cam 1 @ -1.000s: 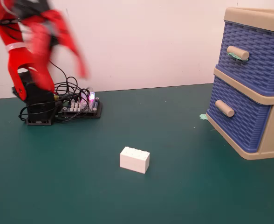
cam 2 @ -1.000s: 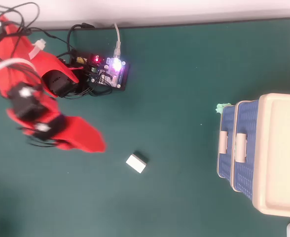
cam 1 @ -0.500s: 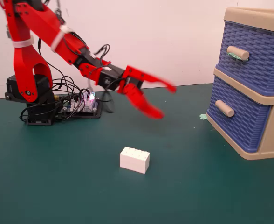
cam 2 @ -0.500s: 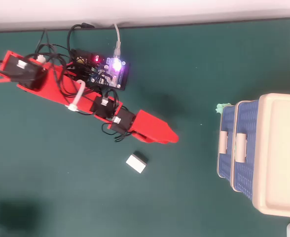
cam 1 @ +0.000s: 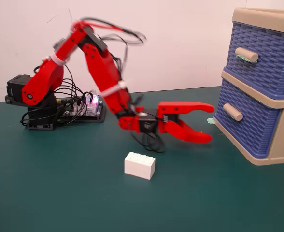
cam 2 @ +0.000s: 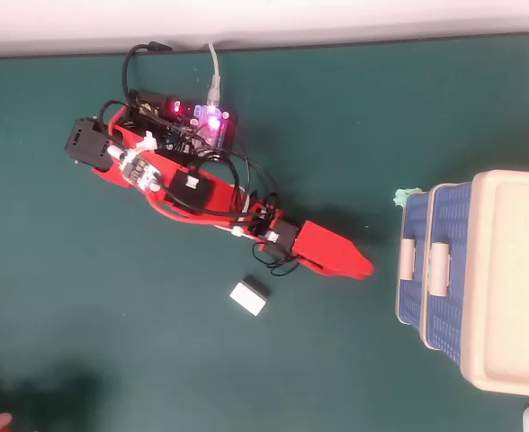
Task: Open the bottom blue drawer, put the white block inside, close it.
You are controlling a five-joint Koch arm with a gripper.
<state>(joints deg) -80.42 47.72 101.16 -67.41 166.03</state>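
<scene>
White block: the white block (cam 1: 139,166) lies on the mat nearest me, below and to the left of the gripper (cam 1: 210,123) in the fixed view, apart from it.
Gripper: jaws part open, holding nothing.
Bottom drawer: the bottom blue drawer (cam 1: 246,119) sits to the right of the jaw tips, near but not touched; its beige handle (cam 1: 233,112) faces them.
Surface: dark green mat (cam 1: 60,193), white wall (cam 1: 180,43) behind.
Arm: the red arm (cam 1: 101,67) arches from its base, reaching low toward the chest (cam 2: 507,279).
</scene>
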